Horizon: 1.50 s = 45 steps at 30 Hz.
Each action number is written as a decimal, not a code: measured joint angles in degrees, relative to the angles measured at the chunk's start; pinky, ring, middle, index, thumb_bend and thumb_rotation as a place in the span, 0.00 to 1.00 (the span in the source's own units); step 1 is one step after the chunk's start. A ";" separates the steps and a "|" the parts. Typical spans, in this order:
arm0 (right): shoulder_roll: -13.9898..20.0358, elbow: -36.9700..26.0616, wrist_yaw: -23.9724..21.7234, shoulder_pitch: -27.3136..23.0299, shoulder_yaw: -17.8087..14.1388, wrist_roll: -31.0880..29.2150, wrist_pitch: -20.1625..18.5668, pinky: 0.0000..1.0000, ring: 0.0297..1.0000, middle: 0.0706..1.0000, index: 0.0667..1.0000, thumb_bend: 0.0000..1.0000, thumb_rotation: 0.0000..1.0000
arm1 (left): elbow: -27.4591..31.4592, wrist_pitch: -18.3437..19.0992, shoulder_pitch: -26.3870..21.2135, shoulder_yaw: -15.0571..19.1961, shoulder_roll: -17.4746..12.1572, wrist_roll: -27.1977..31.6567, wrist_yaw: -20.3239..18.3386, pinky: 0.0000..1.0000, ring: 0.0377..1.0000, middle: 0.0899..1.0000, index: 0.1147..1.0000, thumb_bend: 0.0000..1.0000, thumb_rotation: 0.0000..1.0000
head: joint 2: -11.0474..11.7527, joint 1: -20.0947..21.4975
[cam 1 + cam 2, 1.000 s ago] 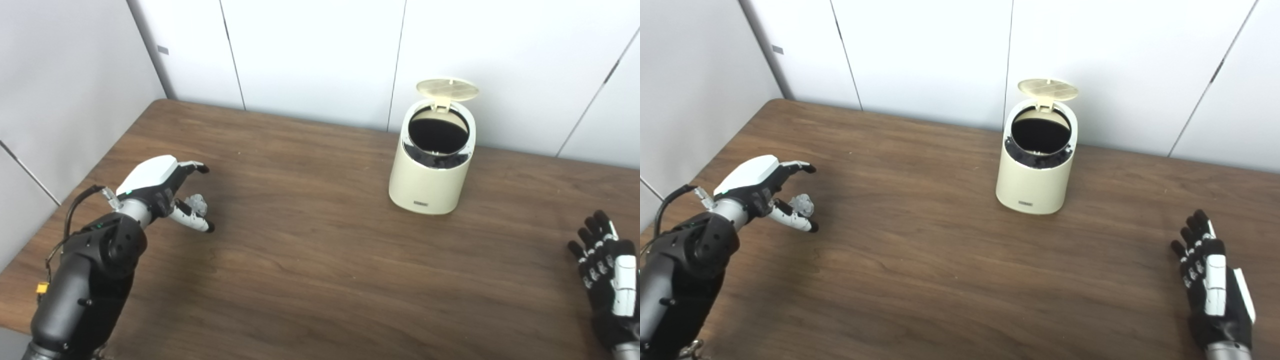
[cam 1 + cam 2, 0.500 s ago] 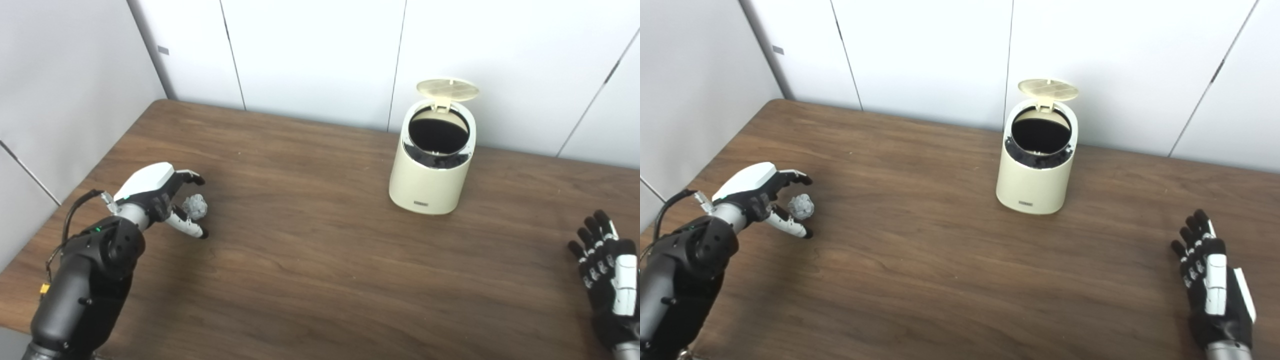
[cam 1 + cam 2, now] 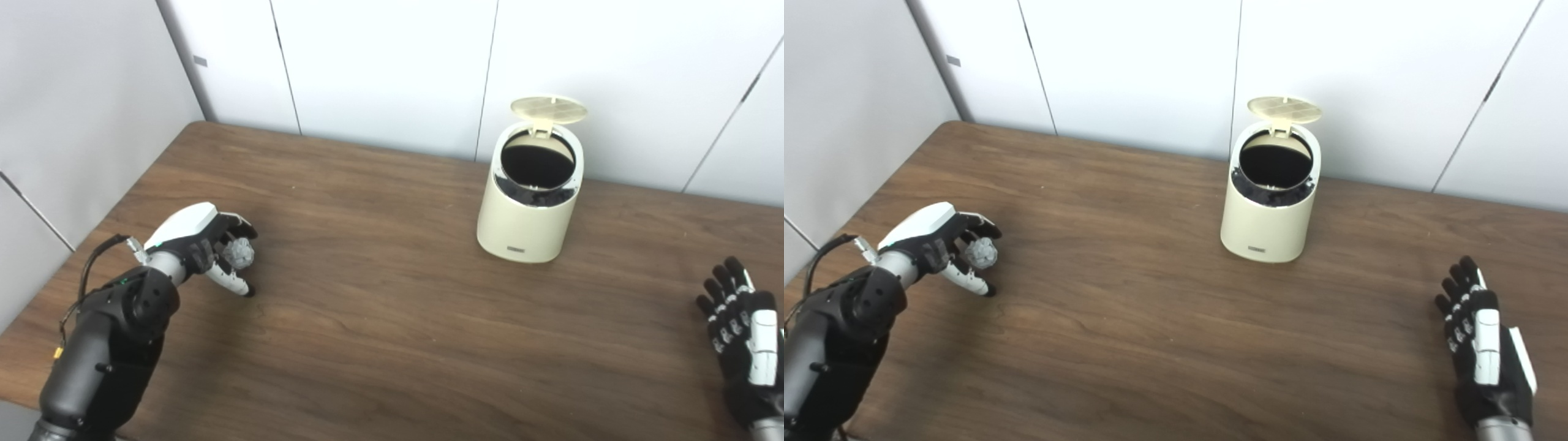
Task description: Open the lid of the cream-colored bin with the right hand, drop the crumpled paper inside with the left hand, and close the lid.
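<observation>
Left hand (image 3: 199, 245) curls round the crumpled paper (image 3: 238, 252) near the table (image 3: 392, 343) edge; right hand (image 3: 1482, 343) splayed, bin (image 3: 527, 211) lid (image 3: 548, 109) up.

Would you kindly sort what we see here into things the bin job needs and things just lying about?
Needed for the job:
cream bin
its lid, standing open
crumpled paper
left hand, closing round the paper
right hand, open, waiting

Just there:
wooden table
</observation>
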<state>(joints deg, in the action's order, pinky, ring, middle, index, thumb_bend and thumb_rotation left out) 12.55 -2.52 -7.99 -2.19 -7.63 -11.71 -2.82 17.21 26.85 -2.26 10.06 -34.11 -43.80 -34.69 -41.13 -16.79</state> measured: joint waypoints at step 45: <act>-0.20 0.11 0.13 -0.38 -0.02 -0.34 -0.60 1.00 1.00 0.98 0.98 0.60 1.00 | 4.53 -0.23 -6.34 -3.15 3.11 1.66 5.29 0.49 0.44 0.46 0.39 0.50 0.00 | 0.53 1.84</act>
<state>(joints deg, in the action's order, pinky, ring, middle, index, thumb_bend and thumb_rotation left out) 12.35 -2.42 -7.86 -2.57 -7.65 -12.05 -3.42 21.74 26.63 -8.60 6.91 -31.00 -42.14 -29.40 -40.61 -14.94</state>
